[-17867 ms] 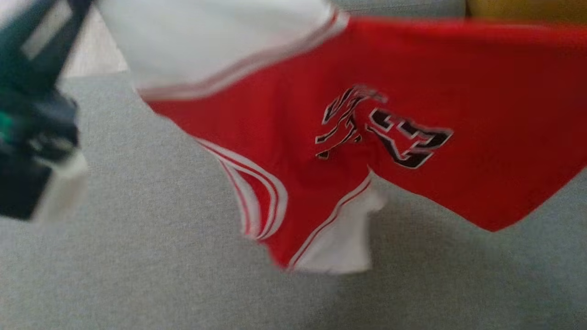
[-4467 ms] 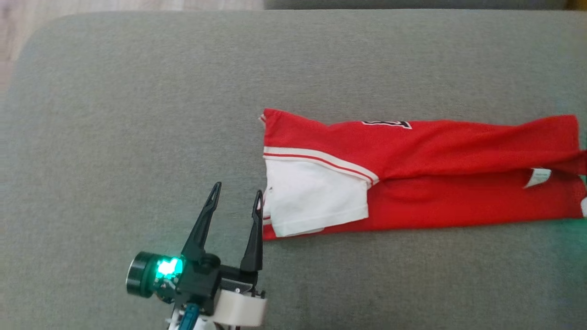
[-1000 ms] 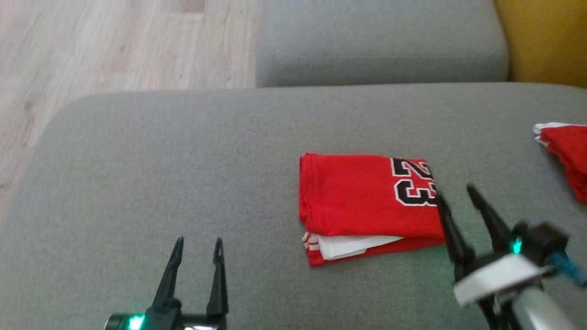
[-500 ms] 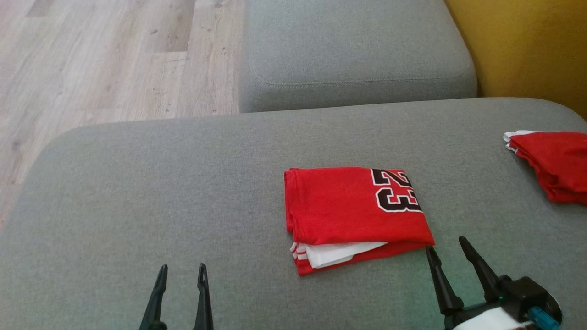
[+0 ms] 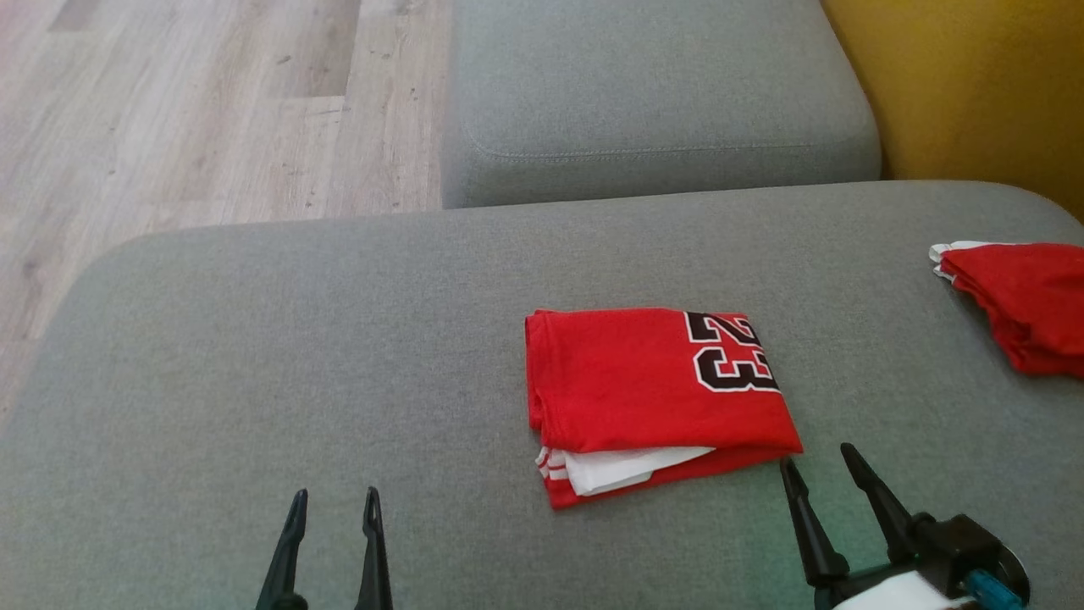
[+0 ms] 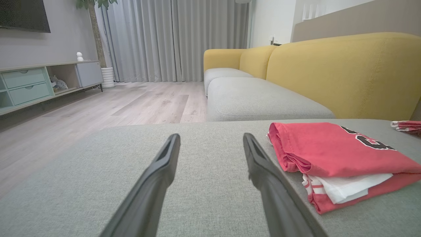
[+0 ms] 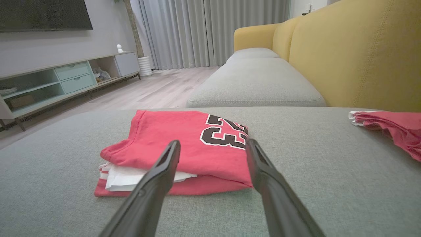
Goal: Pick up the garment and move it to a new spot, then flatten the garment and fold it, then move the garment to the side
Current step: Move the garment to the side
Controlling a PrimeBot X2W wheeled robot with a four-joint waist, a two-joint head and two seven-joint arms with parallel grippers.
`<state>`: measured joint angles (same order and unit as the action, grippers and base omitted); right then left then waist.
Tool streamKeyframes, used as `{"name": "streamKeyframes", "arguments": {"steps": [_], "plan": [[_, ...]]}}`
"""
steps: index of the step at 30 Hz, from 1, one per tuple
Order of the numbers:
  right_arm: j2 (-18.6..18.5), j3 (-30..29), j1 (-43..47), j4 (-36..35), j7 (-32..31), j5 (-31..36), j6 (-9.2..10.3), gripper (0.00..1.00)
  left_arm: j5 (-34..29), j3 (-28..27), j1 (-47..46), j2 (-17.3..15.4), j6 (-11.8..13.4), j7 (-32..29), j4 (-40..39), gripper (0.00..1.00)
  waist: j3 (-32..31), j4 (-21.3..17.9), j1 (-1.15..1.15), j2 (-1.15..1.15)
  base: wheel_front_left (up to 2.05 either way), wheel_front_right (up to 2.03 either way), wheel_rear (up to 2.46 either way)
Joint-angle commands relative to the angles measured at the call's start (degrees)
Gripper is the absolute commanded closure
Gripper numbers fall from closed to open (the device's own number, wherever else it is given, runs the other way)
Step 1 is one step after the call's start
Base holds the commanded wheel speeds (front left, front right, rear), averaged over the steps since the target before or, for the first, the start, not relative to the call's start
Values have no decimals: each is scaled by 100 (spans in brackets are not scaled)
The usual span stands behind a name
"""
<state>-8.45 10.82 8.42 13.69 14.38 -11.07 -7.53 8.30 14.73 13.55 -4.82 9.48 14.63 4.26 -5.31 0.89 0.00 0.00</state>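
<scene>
— Position and lie of the garment?
— The folded red jersey with white trim point(image 5: 652, 390) lies flat, right of centre on the grey fabric sofa seat point(image 5: 296, 356). Its long axis runs left to right across the head view. The folded edge is at the left, the layered edges face the robot (a white panel pokes out there).
— Legible writing?
— A black, white-outlined "23" point(image 5: 728, 352) at its right end, turned sideways.
— Jaws?
— Left gripper point(image 5: 334, 500): jaws wide, holding nothing, well apart from the jersey. Right gripper point(image 5: 817, 457): jaws wide, holding nothing, just beside its near right corner. A second red cloth point(image 5: 1025, 301) lies at the seat's right edge.
</scene>
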Motion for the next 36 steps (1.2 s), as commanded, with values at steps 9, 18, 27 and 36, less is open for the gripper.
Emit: {"name": "streamKeyframes", "arguments": {"steps": [9,18,27,36], "plan": [[-40,102,-321,-83,62,54,4,0,-144,-297,-73,118,-41,37,-156,0,23,-31,0,0,0,0,0],[-62,73,-312,-60,62,81,4,0,-215,-326,-66,147,-75,37,-140,0,49,-42,0,0,0,0,0],[-115,-60,-565,58,62,9,4,0,-303,-257,-131,169,-112,37,-156,0,259,-40,0,0,0,0,0],[-331,-167,-1449,877,7,-501,4,0,-447,-20,-319,183,-83,37,-267,0,610,27,0,0,0,0,0]]}}
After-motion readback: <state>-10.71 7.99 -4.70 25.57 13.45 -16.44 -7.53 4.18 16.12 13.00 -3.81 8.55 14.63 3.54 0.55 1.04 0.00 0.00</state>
